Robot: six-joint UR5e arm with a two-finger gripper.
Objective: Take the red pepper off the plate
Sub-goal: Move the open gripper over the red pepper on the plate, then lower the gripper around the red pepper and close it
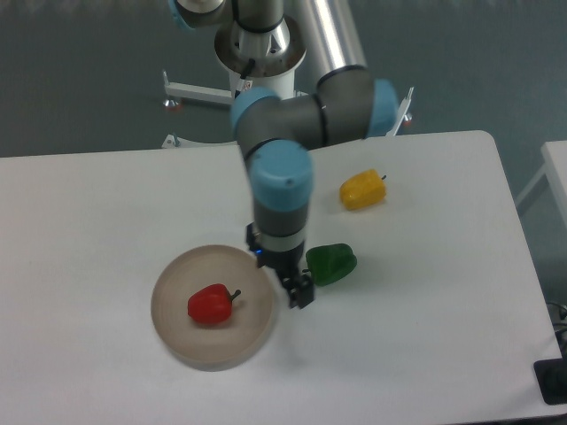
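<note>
Grey tubular metal arm (306,119) with light-blue round joint caps; polished silver base collar at upper centre; small black two-finger gripper (299,294) with blue indicator light.

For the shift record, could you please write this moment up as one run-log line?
gripper: at plate rim, empty | glossy red bell pepper: on round beige plate | green pepper, yellow pepper: on table

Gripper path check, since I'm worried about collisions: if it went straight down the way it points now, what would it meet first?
Probably the plate rim or the table just beside it; the gripper hangs at the plate's right edge, short of the red pepper. Depth is unclear.
</note>
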